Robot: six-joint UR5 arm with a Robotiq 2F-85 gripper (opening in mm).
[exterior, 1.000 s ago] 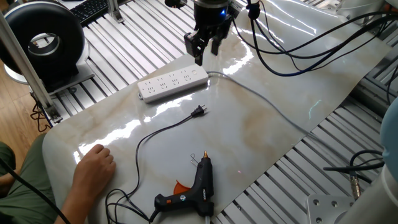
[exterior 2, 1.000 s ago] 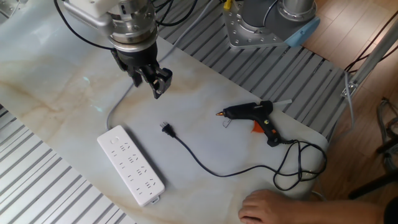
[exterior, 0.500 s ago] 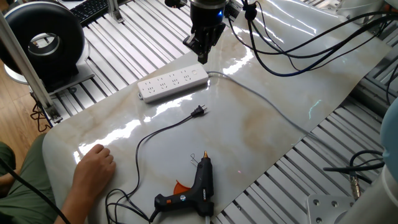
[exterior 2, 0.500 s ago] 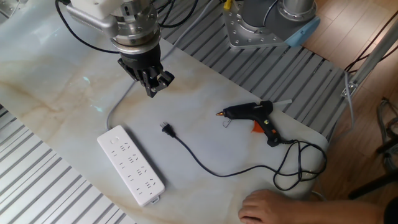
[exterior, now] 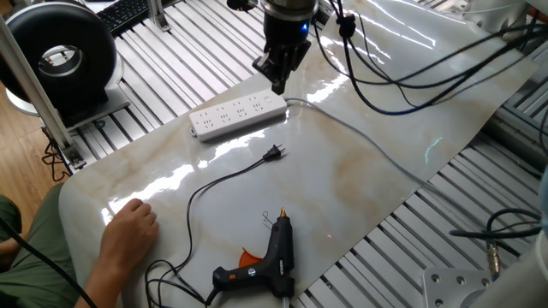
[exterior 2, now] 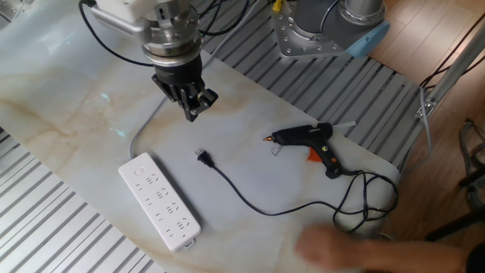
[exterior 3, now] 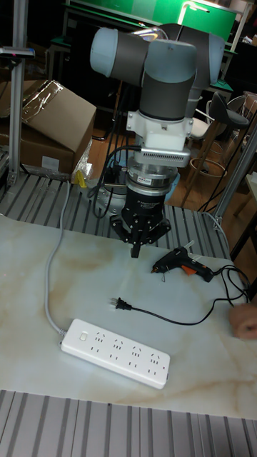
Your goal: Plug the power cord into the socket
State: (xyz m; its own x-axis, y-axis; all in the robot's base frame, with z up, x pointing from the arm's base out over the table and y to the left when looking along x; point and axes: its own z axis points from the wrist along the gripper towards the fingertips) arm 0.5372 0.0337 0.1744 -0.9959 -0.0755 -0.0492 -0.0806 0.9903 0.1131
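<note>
Our gripper [exterior: 278,84] [exterior 2: 193,114] [exterior 3: 135,249] hangs above the marble sheet [exterior: 368,184] with its fingers drawn together and nothing between them. Below it in the tall view lies the cord [exterior 3: 168,315], its plug [exterior: 274,153] [exterior 2: 201,156] [exterior 3: 119,305] flat on the sheet, well apart from the fingertips and untouched. Farther below sits the socket [exterior: 238,116] [exterior 2: 159,202] [exterior 3: 115,353], a white strip with its holes facing up, near the plug but not touching it. The strip's grey cable [exterior 3: 50,285] curves off to the gripper's left in that view. The cord runs away to a glue gun [exterior: 265,261] [exterior 2: 309,140] [exterior 3: 181,260], lying on its side to the gripper's right in the tall view. A person's hand [exterior: 128,229] [exterior 2: 333,244] rests at the sheet's edge beyond the gun, blurred in one view. We see nothing between gripper and plug. A cardboard box [exterior 3: 43,128] stands behind the arm, a black fan [exterior: 60,56] off the sheet's corner.
</note>
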